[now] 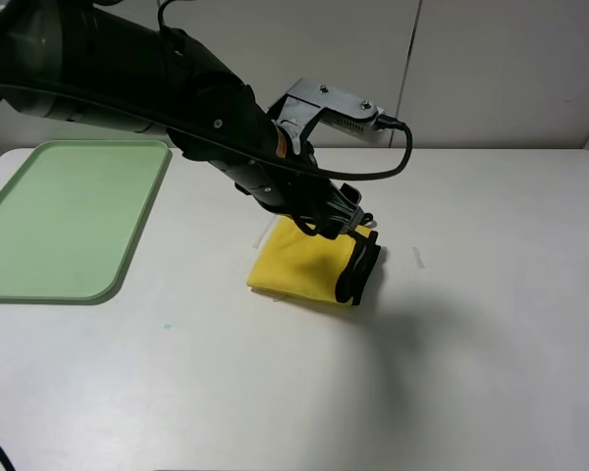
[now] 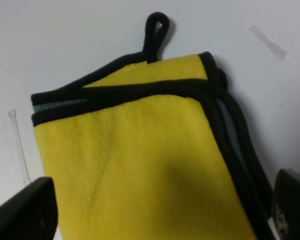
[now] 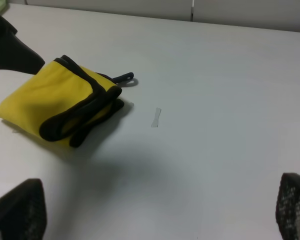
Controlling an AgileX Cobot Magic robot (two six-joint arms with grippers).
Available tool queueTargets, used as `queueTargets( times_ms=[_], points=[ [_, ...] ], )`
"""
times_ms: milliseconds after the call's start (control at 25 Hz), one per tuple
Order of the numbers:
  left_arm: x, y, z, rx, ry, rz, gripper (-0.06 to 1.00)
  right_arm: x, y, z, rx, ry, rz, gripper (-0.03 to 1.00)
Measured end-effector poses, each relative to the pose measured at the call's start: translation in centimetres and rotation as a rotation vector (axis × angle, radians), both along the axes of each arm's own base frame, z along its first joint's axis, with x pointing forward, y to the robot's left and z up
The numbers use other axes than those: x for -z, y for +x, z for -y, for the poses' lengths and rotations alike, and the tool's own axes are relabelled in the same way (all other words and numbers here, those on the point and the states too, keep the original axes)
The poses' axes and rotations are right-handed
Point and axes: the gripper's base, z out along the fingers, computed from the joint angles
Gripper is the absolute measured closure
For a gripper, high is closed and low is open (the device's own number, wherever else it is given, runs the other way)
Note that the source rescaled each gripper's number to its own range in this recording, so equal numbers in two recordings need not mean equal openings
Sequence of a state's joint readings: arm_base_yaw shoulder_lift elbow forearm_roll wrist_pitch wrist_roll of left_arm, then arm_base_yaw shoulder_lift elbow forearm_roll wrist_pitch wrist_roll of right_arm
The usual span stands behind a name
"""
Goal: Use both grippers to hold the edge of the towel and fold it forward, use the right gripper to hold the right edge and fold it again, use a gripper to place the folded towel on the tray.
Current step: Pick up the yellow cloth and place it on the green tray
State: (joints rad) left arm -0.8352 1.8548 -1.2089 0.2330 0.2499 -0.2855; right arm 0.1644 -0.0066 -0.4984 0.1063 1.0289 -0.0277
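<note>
From the high camera, the towel point(image 1: 299, 267) lies folded into a small packet near the middle of the table point(image 1: 471, 343). The tray point(image 1: 69, 216) is well apart from it, at nine o'clock. The left arm comes in from ten o'clock, and the left gripper point(image 1: 339, 218) hangs over the packet at about one o'clock from its middle. The arm covers the tips here, so I cannot judge contact with the cloth. The right arm is not in this view.

In the left wrist view, the two fingers point(image 2: 27, 212) stand wide apart, one on each side of the yellow cloth, holding nothing. The hanging loop point(image 2: 157, 27) lies flat on the table beyond the black-trimmed edges. The nearer part of the packet is cut off.

In the right wrist view, the right gripper point(image 3: 155, 215) is also spread and empty, well away from the towel. Only its blurred tips show. A scrap of clear tape point(image 3: 155, 117) lies near the packet.

I judge both folds finished, so only the carrying remains. The claw should go low enough to take all layers together, close firmly, and lift before moving toward nine o'clock, or the packet may open.
</note>
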Motion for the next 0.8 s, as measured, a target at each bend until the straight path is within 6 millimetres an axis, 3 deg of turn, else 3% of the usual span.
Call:
queueTargets(
  times_ms=[240,800],
  points=[
    [0.5,0.1,-0.6,-0.016,0.030,-0.023,-0.04,0.0,0.0,0.0,0.000,0.000,0.000,-0.03],
    [2.0,2.0,-4.7,-0.138,0.139,-0.112,-0.05,0.0,0.0,0.0,0.000,0.001,0.000,-0.03]
  ],
)
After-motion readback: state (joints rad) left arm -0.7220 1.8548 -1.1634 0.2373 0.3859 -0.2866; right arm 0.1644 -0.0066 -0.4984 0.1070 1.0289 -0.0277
